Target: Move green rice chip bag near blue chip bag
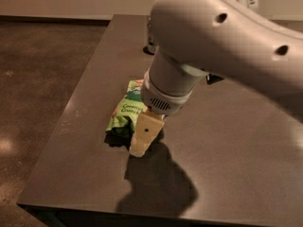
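The green rice chip bag lies on the dark table, left of centre. Its right side is hidden behind my arm. My gripper reaches down at the bag's near right corner, just above the table, touching or almost touching the bag. A dark shape lies against the bag's near end. I cannot tell whether it is the blue chip bag or a shadow. No clear navy bag shows elsewhere.
My large white arm fills the upper middle of the view and hides the far centre of the table. The table's left edge drops to a dark floor. A small dark piece shows right of the arm.
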`<state>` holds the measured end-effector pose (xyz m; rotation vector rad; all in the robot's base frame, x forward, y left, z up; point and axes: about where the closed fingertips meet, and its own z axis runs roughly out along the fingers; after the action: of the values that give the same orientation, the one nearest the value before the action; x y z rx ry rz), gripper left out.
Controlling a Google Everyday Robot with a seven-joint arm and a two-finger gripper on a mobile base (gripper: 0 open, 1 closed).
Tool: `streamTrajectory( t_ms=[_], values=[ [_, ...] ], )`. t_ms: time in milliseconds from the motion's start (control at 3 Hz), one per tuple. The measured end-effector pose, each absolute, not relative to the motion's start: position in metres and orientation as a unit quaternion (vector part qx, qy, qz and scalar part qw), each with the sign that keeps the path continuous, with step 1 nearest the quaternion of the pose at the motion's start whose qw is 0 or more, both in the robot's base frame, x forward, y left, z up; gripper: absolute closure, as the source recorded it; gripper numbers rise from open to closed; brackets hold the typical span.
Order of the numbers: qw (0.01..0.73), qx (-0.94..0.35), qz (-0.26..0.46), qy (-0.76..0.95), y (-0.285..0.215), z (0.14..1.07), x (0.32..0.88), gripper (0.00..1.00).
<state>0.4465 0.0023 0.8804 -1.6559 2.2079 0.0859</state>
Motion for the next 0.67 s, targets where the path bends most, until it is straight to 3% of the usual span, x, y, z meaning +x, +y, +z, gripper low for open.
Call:
streamTrajectory(
  t_ms=[333,667],
  values=[
    [0.181,-0.59,0.038,0.786,0.015,0.8699,0.4492,0.12],
    [0.181,-0.586,0.05,0.788,0.0213,0.8687,0.4519,0.35]
  ],
)
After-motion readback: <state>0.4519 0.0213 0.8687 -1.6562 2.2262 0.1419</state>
